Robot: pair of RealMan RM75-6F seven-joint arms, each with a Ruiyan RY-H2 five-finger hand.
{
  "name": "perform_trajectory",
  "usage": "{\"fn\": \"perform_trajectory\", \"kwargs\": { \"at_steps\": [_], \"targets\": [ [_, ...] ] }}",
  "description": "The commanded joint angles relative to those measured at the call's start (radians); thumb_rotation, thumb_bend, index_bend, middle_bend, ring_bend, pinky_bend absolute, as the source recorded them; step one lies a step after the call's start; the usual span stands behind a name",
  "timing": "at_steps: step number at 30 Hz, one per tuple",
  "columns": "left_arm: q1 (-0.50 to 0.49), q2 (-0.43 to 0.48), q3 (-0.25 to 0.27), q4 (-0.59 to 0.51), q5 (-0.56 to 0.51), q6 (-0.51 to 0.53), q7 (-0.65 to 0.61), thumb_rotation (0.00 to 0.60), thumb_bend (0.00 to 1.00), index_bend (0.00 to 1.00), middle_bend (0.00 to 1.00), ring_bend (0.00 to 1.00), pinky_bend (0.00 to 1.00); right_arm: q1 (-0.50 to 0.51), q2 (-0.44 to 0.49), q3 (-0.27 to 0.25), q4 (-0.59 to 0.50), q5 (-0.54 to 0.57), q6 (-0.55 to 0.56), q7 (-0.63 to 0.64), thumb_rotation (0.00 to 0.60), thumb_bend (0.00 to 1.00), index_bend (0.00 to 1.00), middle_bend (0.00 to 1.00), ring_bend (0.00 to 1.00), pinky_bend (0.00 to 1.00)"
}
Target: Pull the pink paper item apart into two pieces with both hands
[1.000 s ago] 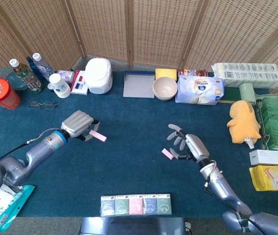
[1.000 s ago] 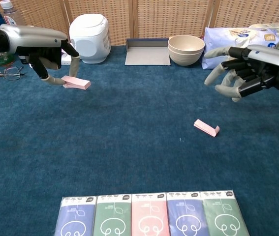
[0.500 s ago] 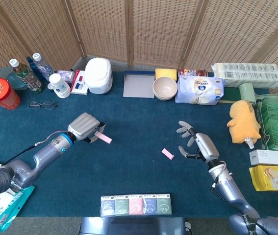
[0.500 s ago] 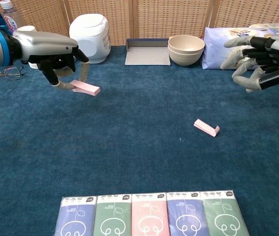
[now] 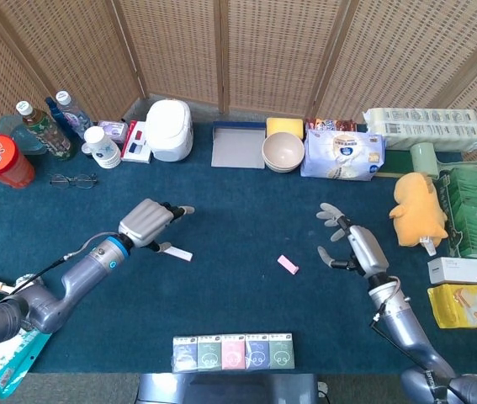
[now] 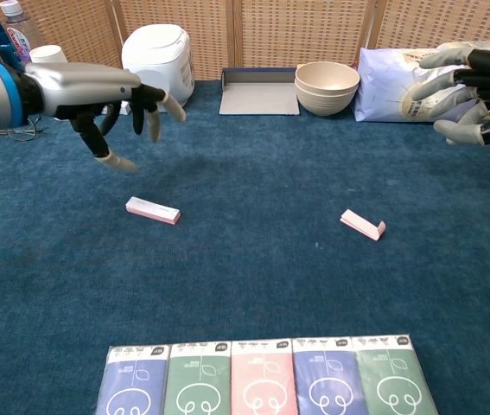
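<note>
since both pink pieces lie apart on the carpet, one sits just below the left hand, the other well to the left of the right hand; left hand and right hand hover splayed, holding nothing.

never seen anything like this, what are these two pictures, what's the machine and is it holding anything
This is a robot with two arms, each ending in a hand with fingers, working at a table covered in blue cloth. One picture looks down from a camera at its head; the other looks forward from its chest, lower and closer.

The left hand and right hand both hover with fingers spread and hold nothing. On the blue cloth lie two pink paper pieces, apart from each other: one below the left hand, one nearer the right. So the pink item is already in two.

A row of small packets lies at the near edge. Along the far edge stand a bowl, a white pot, bottles and packages.
</note>
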Motion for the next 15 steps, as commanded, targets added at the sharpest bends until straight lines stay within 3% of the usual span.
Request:
{"fn": "perform_trajectory", "kwargs": {
  "at_steps": [1,8,15],
  "targets": [
    [0.101,0.090,0.003,-0.115,-0.012,0.140,0.001,0.583,0.21,0.16,0.33,0.31,0.50,-0.007,0.006,-0.002,0.016,-0.002,0.012,-0.033,0.600,0.41,0.10,0.23,0.21,0.32],
    [0.283,0.220,0.054,-0.292,0.016,0.365,0.001,0.580,0.21,0.15,0.33,0.30,0.49,-0.033,0.008,-0.002,0.025,0.011,0.066,-0.168,0.600,0.41,0.11,0.19,0.13,0.26],
    [0.465,0.281,0.124,-0.344,0.074,0.566,-0.033,0.582,0.21,0.15,0.32,0.30,0.47,-0.077,0.021,-0.019,-0.012,0.020,0.154,-0.401,0.600,0.41,0.13,0.18,0.11,0.24]
  ]
}}
